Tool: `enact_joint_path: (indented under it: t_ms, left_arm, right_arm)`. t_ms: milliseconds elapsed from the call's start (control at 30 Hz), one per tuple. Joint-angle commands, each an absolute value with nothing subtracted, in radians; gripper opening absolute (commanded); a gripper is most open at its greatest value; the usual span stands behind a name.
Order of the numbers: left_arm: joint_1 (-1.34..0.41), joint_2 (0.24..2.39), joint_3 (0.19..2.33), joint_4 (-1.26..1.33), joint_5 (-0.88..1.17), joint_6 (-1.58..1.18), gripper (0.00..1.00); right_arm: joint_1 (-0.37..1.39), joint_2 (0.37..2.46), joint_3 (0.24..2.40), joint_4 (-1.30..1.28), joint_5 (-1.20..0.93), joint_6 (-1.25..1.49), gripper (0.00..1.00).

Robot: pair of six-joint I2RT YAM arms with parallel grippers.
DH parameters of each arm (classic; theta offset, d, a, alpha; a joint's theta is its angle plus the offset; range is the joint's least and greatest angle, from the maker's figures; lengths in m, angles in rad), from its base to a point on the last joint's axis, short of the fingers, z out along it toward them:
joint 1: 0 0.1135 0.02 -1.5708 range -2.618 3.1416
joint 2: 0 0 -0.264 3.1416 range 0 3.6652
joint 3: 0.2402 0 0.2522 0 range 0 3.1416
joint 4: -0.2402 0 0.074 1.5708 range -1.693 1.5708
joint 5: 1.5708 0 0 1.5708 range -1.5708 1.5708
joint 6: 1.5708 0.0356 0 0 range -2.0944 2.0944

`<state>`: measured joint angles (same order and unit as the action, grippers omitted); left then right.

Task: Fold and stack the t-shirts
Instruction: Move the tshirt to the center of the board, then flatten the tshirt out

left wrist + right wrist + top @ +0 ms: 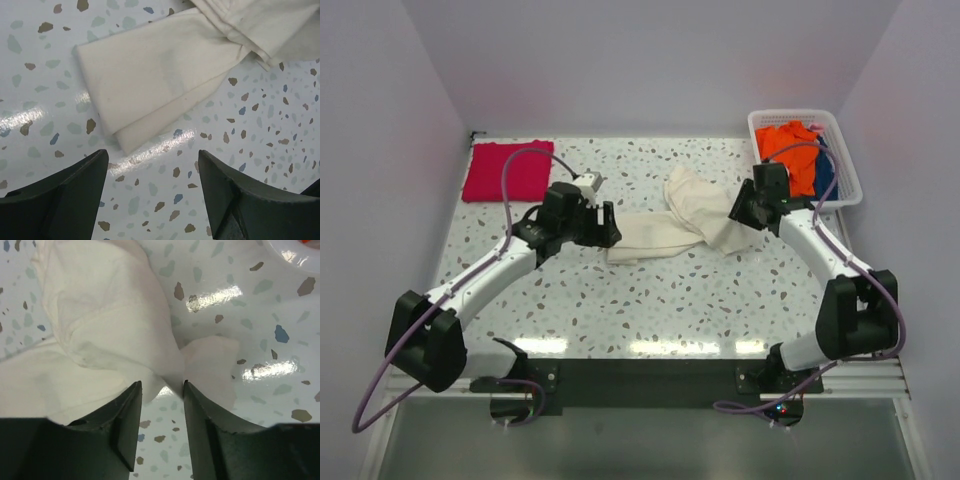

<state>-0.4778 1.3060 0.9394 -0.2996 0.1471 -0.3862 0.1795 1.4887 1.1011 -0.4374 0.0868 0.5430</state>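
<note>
Terrazzo table [650, 300]: cream-white t-shirt [670, 230] lies twisted mid-table, crimson-pink t-shirt [507, 172] folded far-left. Left gripper [152, 152] gapes empty by one end; right gripper [162, 383] slightly parted, cloth at its tips unclamped. Best spread it flat before folding.

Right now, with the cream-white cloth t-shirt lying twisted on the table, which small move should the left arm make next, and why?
Probably ease the left fingers forward and down onto the near corner of the cream-white cloth t-shirt. They stand open above the speckled table, just short of that flat end, and the shirt's twisted middle likely needs pulling straight.
</note>
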Motion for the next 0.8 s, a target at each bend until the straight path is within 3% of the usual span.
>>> enact_joint_path:
  t_ms: [0, 133, 767]
  left_arm:
    - [-0.471, 1.336, 0.901, -0.261, 0.129, -0.459, 0.77]
    - [-0.471, 1.358, 0.816, -0.207, 0.077, -0.552, 0.73]
    - [-0.471, 1.634, 0.841, 0.087, -0.118, -0.657, 0.57]
  right_arm:
    - [0.198, 1.379, 1.077, -0.359, 0.04, 0.534, 0.45]
    - [0.198, 1.324, 1.042, -0.373, 0.08, 0.503, 0.57]
    - [0.364, 1.351, 1.019, -0.399, 0.089, 0.454, 0.58]
